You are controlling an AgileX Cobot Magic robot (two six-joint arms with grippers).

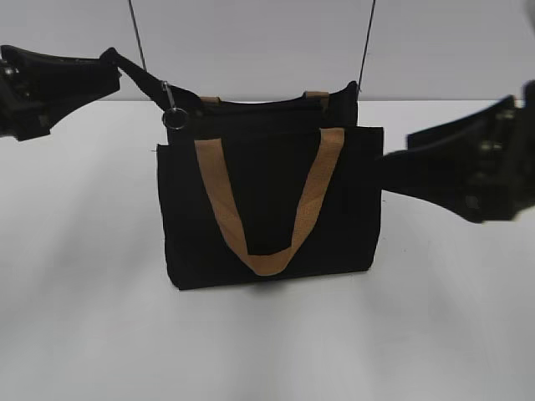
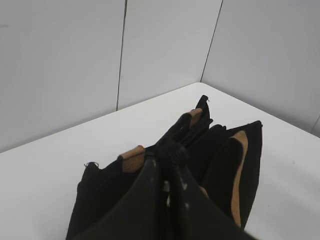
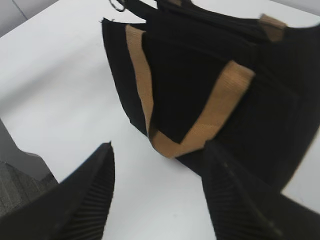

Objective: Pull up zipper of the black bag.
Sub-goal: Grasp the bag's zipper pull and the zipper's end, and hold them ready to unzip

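While the left hand (image 1: 125, 65) pinches the zipper (image 1: 173, 113), the right hand (image 3: 157, 192) gapes beside the black bag (image 1: 267, 209).

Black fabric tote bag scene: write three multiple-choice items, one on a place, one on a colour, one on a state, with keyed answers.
1. Where is the small silvery metal ring of the zipper?
A. at the tote's upper left corner in the exterior view
B. at its bottom edge
C. lying on the table

2. What colour are the webbing loop handles?
A. red
B. tan
C. white

3. How is the right end effector?
A. shut on a handle
B. shut on the ring
C. open, holding nothing

Answers: 1 A, the ring hangs by the rectangular black fabric tote bag's top left corner; 2 B, both straps are tan; 3 C, the white table shows between its spread fingers.
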